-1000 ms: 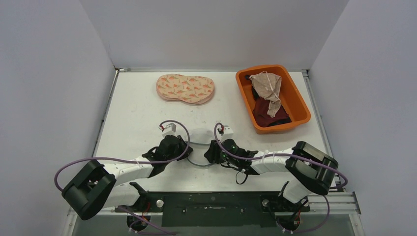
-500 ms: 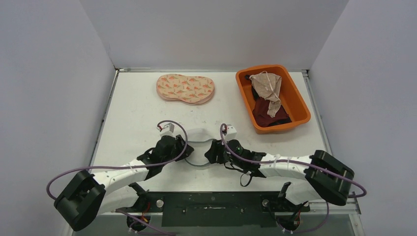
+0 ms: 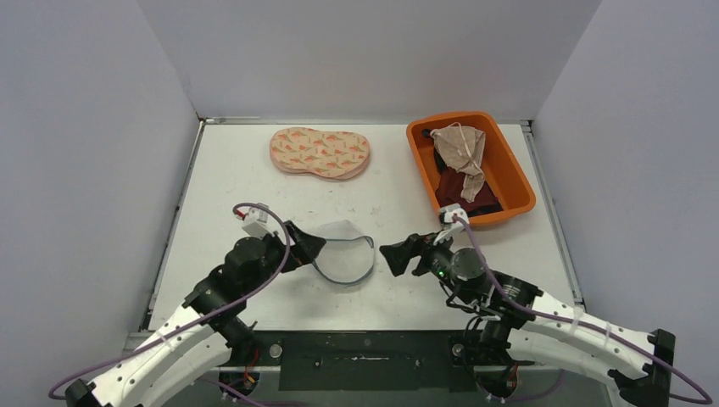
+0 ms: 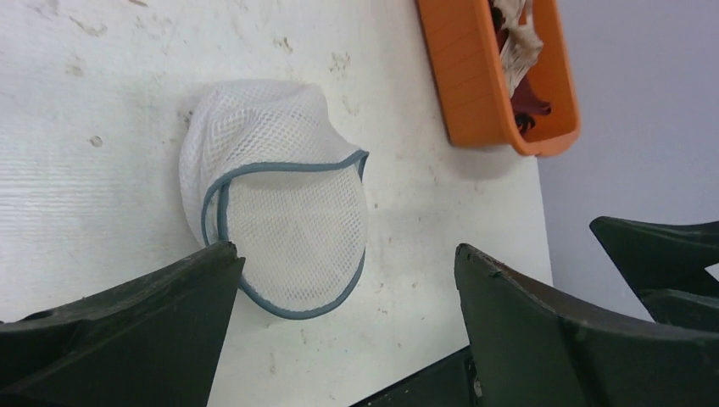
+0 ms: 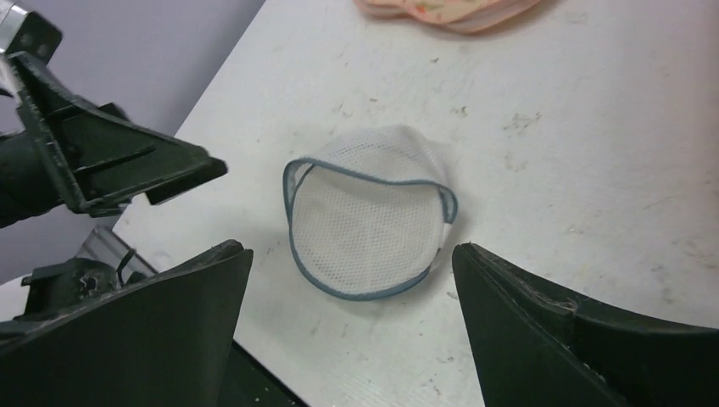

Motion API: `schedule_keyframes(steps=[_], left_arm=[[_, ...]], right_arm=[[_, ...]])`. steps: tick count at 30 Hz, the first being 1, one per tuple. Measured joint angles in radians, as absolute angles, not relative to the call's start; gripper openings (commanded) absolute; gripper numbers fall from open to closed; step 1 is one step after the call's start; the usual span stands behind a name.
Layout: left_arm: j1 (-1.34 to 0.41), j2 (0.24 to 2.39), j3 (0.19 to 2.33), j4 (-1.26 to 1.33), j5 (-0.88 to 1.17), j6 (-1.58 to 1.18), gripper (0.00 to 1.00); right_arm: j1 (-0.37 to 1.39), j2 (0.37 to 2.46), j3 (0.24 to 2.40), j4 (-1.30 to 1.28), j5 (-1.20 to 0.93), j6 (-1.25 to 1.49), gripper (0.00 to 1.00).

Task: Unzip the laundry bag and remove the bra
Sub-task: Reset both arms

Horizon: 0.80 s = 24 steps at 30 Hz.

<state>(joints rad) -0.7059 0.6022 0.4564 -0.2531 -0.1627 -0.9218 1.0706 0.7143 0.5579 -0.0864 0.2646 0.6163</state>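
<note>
Since both grips were released, the laundry bag [image 3: 343, 259] is left lying open between the left gripper [image 3: 308, 246] at its 9 o'clock and the right gripper [image 3: 392, 259] at 3, jaws wide apart; patterned cloths lie at 12, and no bra shows in the bag, so removal appears done.

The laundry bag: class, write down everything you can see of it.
The laundry bag is a rounded pouch of white mesh edged with grey-blue trim. It lies on the white table, seemingly open, one half folded back, nothing visible inside. The open left gripper and right gripper flank it, apparently without gripping.
</note>
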Motion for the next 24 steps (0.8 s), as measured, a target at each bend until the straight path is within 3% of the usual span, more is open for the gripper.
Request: schedule_keyframes(steps=[11, 24], left_arm=[[-0.705, 0.489, 0.691, -0.585, -0.428, -0.903, 0.96], [-0.705, 0.363, 0.638, -0.703, -0.59, -0.879, 0.96]], right_arm=[[1.071, 0.325, 0.541, -0.227, 0.605, 0.76, 0.9], [1.071, 0.38, 0.524, -0.348, 0.742, 0.787, 0.9]])
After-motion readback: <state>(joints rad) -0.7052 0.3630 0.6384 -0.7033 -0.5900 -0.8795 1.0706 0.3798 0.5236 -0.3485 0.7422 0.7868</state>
